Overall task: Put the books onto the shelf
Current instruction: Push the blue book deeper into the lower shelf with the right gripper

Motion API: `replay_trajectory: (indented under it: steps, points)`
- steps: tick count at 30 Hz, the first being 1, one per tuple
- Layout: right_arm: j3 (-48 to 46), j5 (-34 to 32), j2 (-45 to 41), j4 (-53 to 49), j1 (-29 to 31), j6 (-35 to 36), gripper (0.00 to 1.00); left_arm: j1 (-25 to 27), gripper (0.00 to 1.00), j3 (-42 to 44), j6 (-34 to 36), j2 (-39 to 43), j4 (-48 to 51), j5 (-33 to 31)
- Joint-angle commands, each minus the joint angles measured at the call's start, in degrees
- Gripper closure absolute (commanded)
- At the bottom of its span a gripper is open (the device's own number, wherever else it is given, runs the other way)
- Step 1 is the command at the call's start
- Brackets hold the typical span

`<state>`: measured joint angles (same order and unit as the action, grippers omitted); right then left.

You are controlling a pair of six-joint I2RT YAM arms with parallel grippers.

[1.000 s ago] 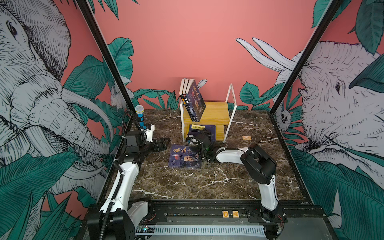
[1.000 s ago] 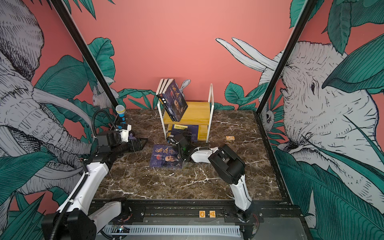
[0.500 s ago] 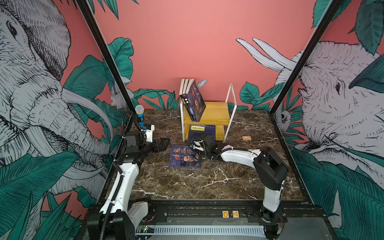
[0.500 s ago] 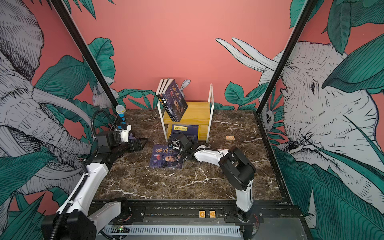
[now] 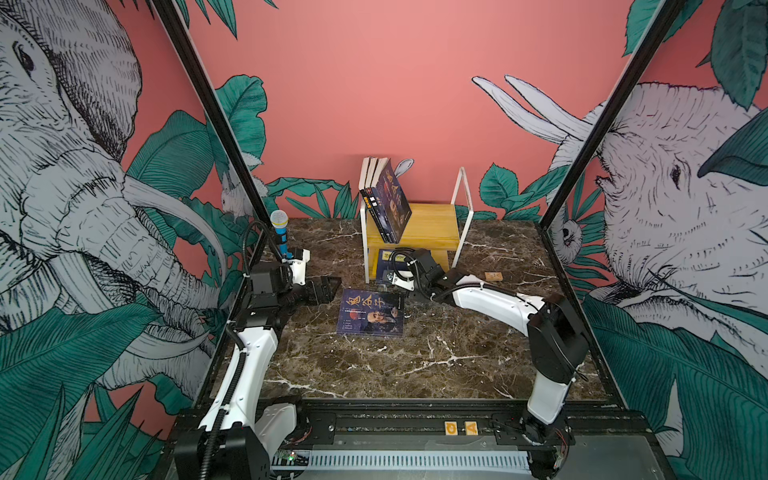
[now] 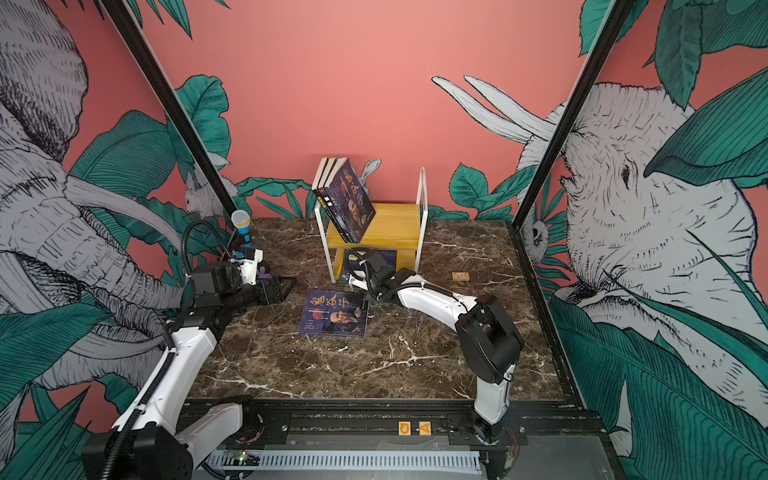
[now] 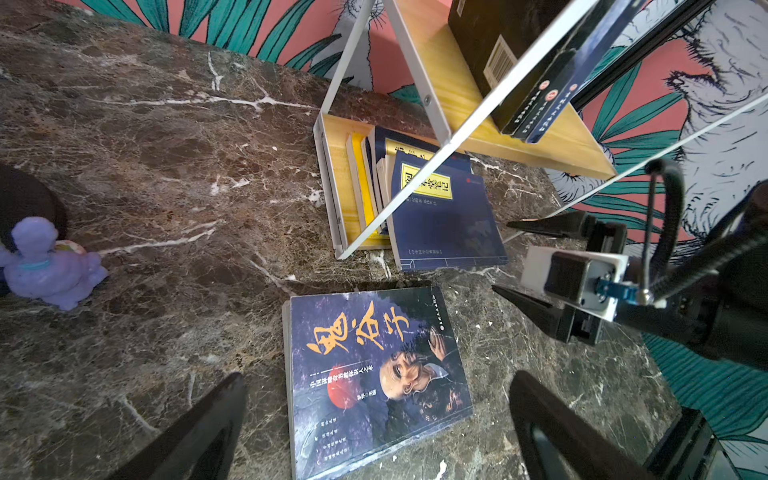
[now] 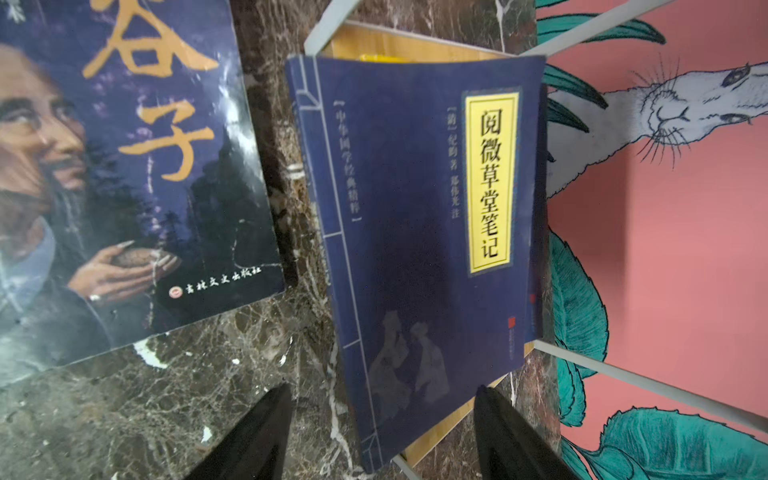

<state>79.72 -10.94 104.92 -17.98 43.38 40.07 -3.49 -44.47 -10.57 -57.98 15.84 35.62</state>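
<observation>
Marble bench (image 5: pixel 374 374) carries the shelf (image 5: pixel 432 228). Three books (image 5: pixel 384 199) lean on its top board, a navy yellow-label book (image 8: pixel 415 249) juts out of the lower tier, and a gold-calligraphy book (image 5: pixel 371 312) lies flat just in front. Right claw (image 8: pixel 382 388) stands spread at the yellow-label book's near end, not gripping it. Left claw (image 7: pixel 378 376) hangs spread wide near the flat book's left side.

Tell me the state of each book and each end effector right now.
Portrait book: flat on table, face up.
Yellow-label book: sticking out of shelf lower tier.
Three upper-tier books: standing, leaning.
Left end effector: open, empty.
Right end effector: open, empty.
</observation>
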Motion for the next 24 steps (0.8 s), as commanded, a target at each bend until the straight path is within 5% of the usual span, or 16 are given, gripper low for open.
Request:
replay_trajectory:
  steps: [1,8,24]
  points:
    - [3.9,7.7,1.8,-4.8,-1.3,-0.8,0.30,-0.3,0.00,0.2,0.1,1.7,-0.6,1.0]
    - [8.6,13.4,5.7,-9.2,-2.2,0.6,0.32,-0.3,0.01,0.5,0.0,2.2,-0.8,2.0]
    - [10.0,7.6,10.0,-3.3,-3.6,5.1,0.48,-0.5,0.01,0.7,0.0,1.6,-1.1,2.1]
